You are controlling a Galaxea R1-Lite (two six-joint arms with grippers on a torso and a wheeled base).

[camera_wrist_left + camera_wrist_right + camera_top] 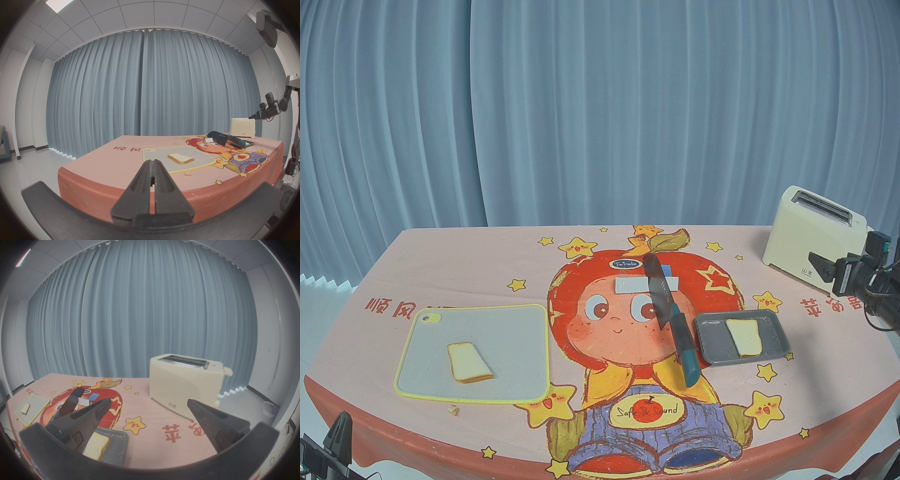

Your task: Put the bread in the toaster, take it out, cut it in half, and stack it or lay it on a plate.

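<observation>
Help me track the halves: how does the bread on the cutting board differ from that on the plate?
Board bread lies on the cutting board, robot's left; plate bread on the plate, right. Board bread shows a browner crust edge; plate bread looks paler. Both lie flat.

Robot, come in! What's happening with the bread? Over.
Left tool shut, empty. Right tool open, near the toaster. One bread half on cutting board, other half on grey plate. Knife lying between them.
</observation>
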